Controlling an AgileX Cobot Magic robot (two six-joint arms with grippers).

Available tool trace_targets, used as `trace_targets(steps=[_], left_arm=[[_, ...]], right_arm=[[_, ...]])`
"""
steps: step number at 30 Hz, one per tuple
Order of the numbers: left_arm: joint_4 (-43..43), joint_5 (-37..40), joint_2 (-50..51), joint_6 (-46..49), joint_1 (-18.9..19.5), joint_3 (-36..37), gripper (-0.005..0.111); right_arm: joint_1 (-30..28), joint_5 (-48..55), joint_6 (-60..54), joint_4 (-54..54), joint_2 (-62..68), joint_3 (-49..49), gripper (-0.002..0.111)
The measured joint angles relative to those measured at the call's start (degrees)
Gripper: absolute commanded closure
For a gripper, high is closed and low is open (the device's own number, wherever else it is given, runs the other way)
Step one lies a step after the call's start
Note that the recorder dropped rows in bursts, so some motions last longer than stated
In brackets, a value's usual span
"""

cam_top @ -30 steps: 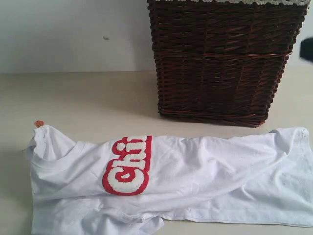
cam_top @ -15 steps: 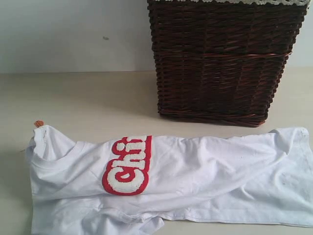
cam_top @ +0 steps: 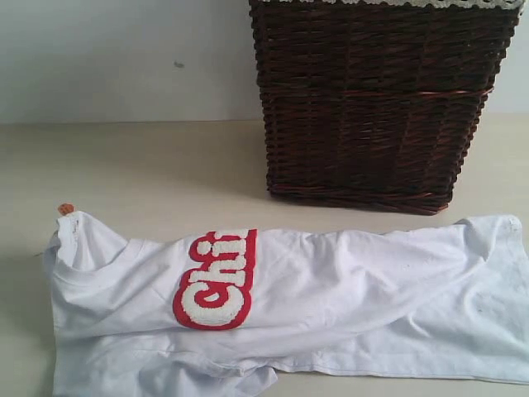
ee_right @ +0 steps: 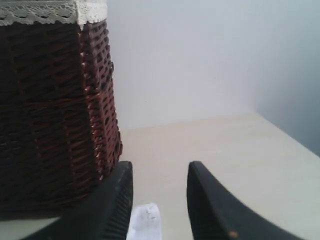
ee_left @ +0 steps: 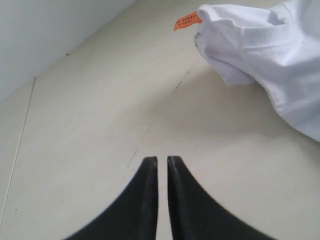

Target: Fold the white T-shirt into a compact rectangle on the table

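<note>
The white T-shirt [cam_top: 331, 281] lies lengthwise across the near part of the table [cam_top: 149, 165], folded over so the red-outlined letters [cam_top: 216, 279] show half. Its orange tag [cam_top: 65, 208] sticks out at the collar end on the left. Neither gripper shows in the exterior view. My left gripper [ee_left: 162, 159] is shut, holds nothing, and hovers over bare table [ee_left: 100, 125] short of the shirt's collar end [ee_left: 260, 45] and tag [ee_left: 187, 21]. My right gripper [ee_right: 160, 165] stands open, with a white tip of the shirt [ee_right: 145, 220] poking up between its fingers, not pinched.
A tall dark brown wicker basket [cam_top: 372, 107] with a lace rim stands at the back right, just behind the shirt. In the right wrist view the basket [ee_right: 50, 100] is close beside one finger. A pale wall rises behind the table.
A dark shape at the right edge of the exterior view one second ago has left the picture. The shirt has not moved.
</note>
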Motion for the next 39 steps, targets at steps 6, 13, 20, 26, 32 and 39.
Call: trace_targets(steps=[6, 13, 20, 26, 32, 39], left_arm=[[0.0, 0.0, 0.0, 0.0, 0.0, 0.0, 0.097], [0.0, 0.0, 0.0, 0.0, 0.0, 0.0, 0.097], [0.0, 0.0, 0.0, 0.0, 0.0, 0.0, 0.097], [0.0, 0.0, 0.0, 0.0, 0.0, 0.0, 0.097], [0.0, 0.1, 0.0, 0.0, 0.0, 0.0, 0.097], [0.0, 0.1, 0.0, 0.0, 0.0, 0.0, 0.097]], right_arm=[[4.6, -4.5, -3.3, 0.0, -5.6, 4.3, 0.084], [8.0, 0.1, -4.5, -0.1, -9.6, 4.3, 0.087], [8.1, 0.1, -4.5, -0.1, -9.7, 4.3, 0.087], [8.4, 3.3, -0.1, 1.1, -9.7, 4.3, 0.087], [8.5, 15.5, 28.9, -19.5, -10.3, 4.3, 0.087], [8.5, 16.1, 31.2, -25.9, -11.8, 4.3, 0.087]])
